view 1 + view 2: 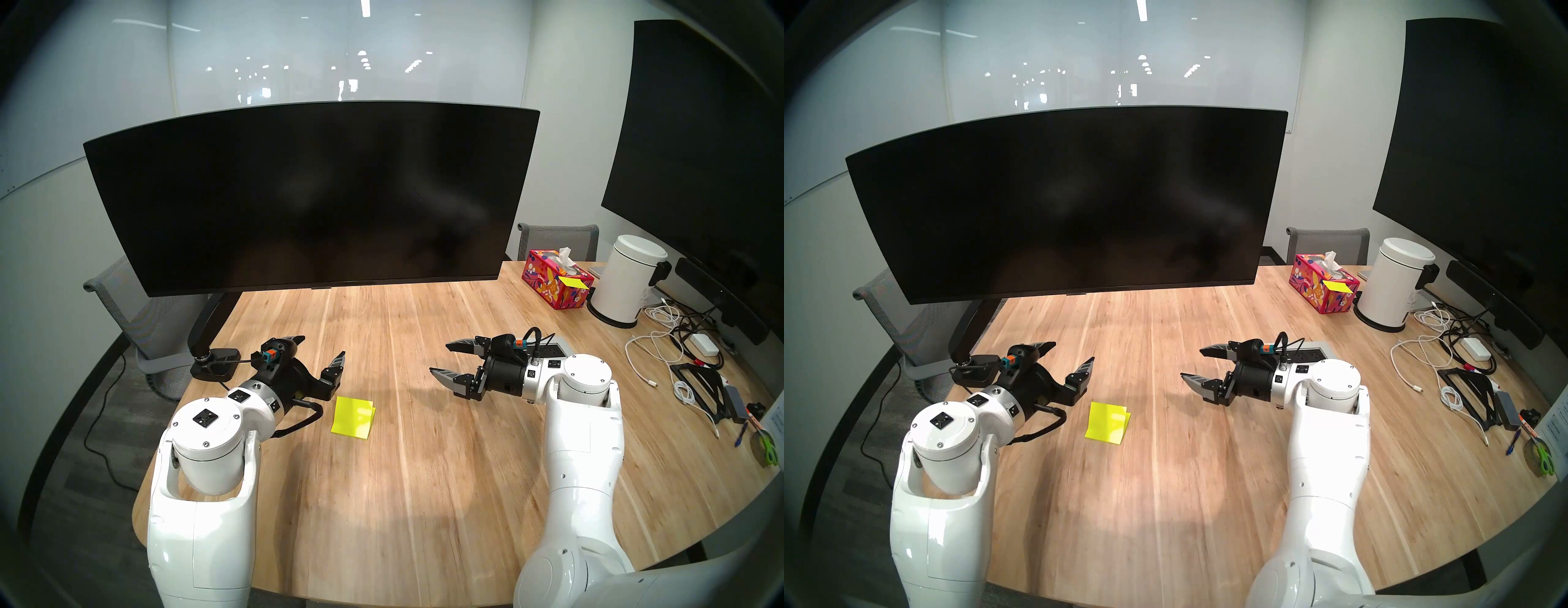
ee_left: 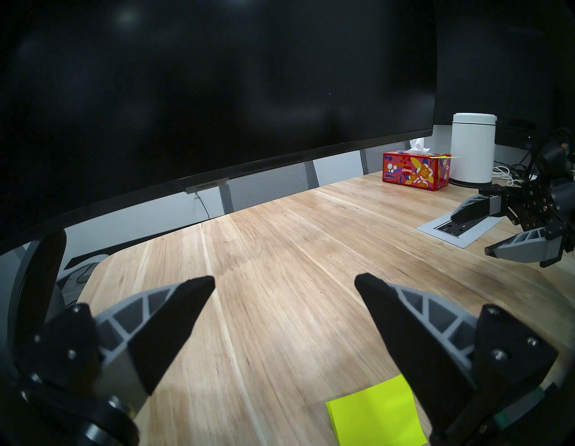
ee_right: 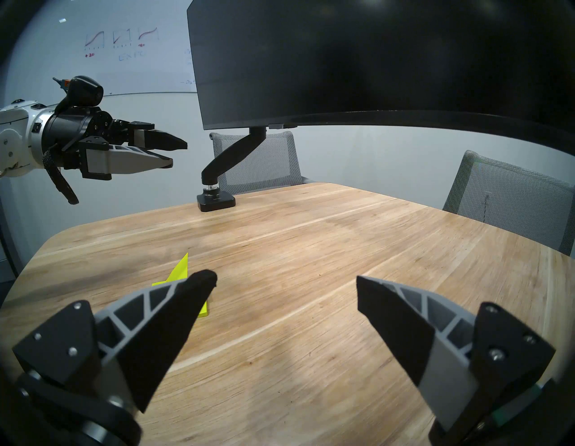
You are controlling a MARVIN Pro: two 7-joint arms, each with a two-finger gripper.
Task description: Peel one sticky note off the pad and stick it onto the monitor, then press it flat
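Both pincers, the left gripper (image 1: 323, 350) and right gripper (image 1: 443, 359), are held wide open and empty above the tabletop (image 1: 424, 446), presumably for approach, with the pad (image 1: 353, 415) lying left of its centre before the monitor (image 1: 314, 199).

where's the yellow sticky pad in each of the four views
Head stereo left: the pad lies on the table, lower centre-left, just right of the left gripper.
Head stereo right: the pad sits in the same spot, slightly further left.
Left wrist: bottom edge, right of centre.
Right wrist: left of centre, mostly hidden behind a finger.
Shared landmark: the monitor.
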